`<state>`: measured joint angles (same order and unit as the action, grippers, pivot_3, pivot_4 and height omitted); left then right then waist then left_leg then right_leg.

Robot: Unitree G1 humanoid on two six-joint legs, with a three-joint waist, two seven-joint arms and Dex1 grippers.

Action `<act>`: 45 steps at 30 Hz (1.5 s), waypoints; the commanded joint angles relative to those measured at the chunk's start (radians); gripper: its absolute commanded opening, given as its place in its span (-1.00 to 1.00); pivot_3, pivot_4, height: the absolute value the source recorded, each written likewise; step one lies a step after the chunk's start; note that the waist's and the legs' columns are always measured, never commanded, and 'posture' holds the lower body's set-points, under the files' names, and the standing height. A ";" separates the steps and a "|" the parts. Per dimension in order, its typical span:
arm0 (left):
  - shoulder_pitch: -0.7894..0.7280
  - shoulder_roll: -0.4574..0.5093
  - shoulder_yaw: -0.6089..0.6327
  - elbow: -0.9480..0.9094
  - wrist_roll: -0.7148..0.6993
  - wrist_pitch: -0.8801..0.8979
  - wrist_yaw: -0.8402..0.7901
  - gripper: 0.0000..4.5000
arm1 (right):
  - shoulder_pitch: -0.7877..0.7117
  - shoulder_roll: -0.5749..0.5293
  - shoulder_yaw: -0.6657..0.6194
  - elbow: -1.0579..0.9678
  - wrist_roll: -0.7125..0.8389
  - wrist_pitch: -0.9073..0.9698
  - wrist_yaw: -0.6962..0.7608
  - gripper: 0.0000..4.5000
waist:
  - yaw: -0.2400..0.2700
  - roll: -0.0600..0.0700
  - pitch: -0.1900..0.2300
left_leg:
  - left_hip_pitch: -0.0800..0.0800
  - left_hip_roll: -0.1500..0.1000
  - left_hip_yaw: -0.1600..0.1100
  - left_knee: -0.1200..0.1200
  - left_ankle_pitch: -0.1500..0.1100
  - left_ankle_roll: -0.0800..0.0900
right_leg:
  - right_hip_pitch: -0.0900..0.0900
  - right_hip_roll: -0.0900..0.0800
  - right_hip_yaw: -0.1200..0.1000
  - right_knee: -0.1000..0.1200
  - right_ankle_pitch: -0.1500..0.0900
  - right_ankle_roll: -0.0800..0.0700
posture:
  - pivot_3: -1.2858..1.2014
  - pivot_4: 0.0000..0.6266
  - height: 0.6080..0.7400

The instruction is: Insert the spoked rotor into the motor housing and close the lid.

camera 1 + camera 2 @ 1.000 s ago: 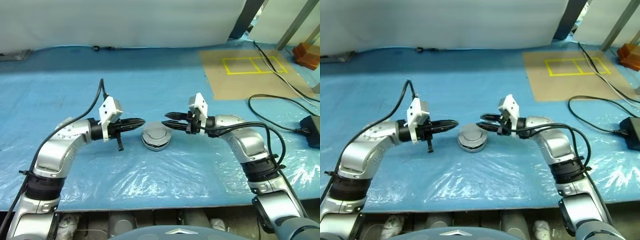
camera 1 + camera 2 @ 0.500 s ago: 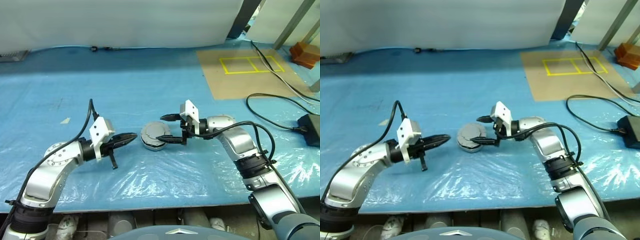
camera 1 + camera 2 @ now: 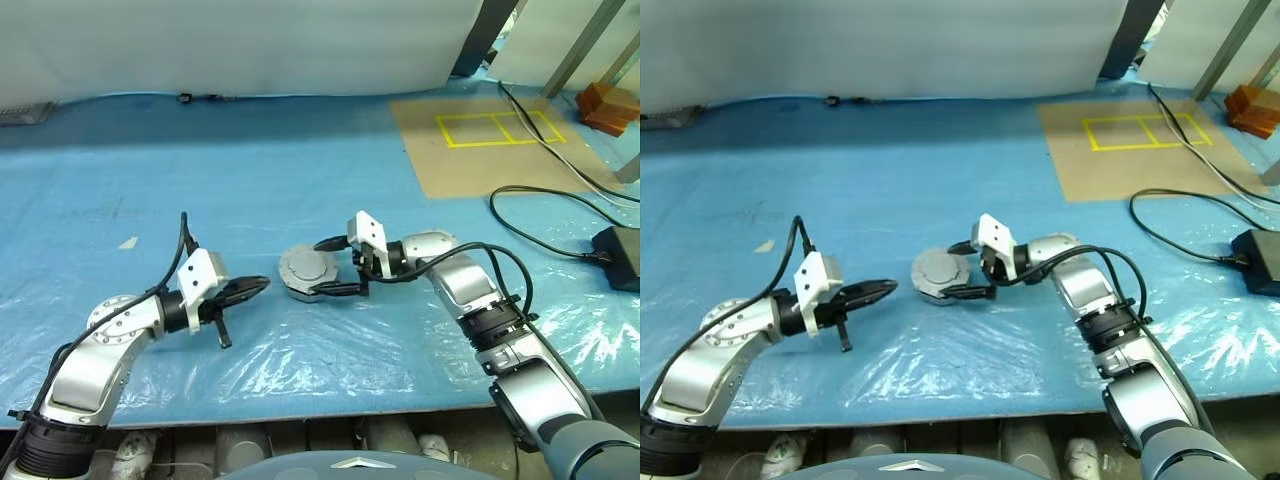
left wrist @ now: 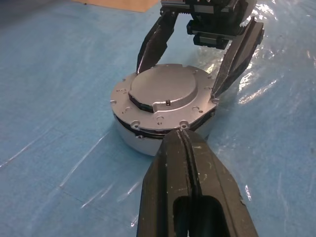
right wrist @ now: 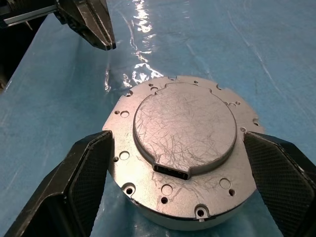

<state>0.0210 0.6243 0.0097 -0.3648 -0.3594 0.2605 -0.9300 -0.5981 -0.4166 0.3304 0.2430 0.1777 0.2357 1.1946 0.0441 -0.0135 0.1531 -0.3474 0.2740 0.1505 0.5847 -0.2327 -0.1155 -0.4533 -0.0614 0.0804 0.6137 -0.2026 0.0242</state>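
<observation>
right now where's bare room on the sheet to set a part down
Free: the blue sheet behind the housing, and the front strip between the arms. Crowded: around the housing, right gripper straddling it, left gripper close beside; cables far right.

Right gripper (image 3: 327, 267) lowered from level beside motor housing (image 3: 306, 273); jaws widened, now set one on each side of housing rim, lid (image 5: 183, 124) between. Left gripper (image 3: 262, 285) lowered and drawn back from housing, jaws kept pressed together, now just short of it.
</observation>
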 commanded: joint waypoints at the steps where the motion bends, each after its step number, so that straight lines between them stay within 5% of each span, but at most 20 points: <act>1: 0.007 0.005 -0.003 -0.006 0.006 -0.037 -0.007 -1.00 | -0.010 0.007 0.021 0.037 -0.040 -0.037 -0.004 0.98 | -0.001 0.000 0.000 | 0.000 0.000 0.000 0.001 0.000 0.000 | 0.000 0.000 0.000 0.001 -0.001 -0.002 | 0.03 -0.52 1.00; 7: 0.013 -0.002 -0.012 0.000 0.013 -0.049 0.005 -1.00 | -0.021 0.020 0.018 0.074 -0.053 -0.050 -0.004 0.91 | -0.002 0.000 0.000 | 0.000 0.001 0.000 0.009 -0.001 -0.001 | 0.000 0.000 0.002 0.008 -0.002 -0.003 | 0.03 -0.52 1.00; 16: 0.014 -0.006 -0.014 -0.003 0.018 -0.046 0.026 -1.00 | -0.036 0.046 0.028 0.112 -0.078 -0.069 -0.014 -0.31 | -0.008 0.000 0.000 | 0.001 0.001 0.000 0.012 -0.001 -0.001 | 0.000 0.000 0.003 0.009 -0.002 -0.003 | 0.03 -0.52 1.00; 39: 0.040 0.001 -0.006 -0.046 0.008 -0.026 0.048 -1.00 | -0.067 0.020 -0.111 0.054 0.032 0.093 -0.007 -0.31 | -0.004 0.000 0.000 | -0.001 0.001 0.000 0.011 -0.001 -0.001 | -0.002 0.000 0.002 0.008 -0.002 -0.003 | 0.03 -0.52 1.00; 45: 0.035 0.009 -0.003 -0.041 0.005 -0.022 0.041 -1.00 | -0.060 0.030 -0.134 0.079 0.056 0.114 -0.040 0.37 | -0.003 0.000 0.000 | -0.001 0.001 0.000 0.011 -0.001 -0.001 | -0.002 0.000 0.002 0.008 -0.002 -0.003 | 0.03 -0.52 1.00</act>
<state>0.0575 0.6241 -0.0065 -0.3715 -0.3357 0.2402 -0.8858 -0.6535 -0.3857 0.2320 0.3467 0.1983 0.3326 1.1521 0.0410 -0.0139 0.1528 -0.3479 0.2750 0.1504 0.5961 -0.2338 -0.1165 -0.4557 -0.0614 0.0822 0.6216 -0.2044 0.0212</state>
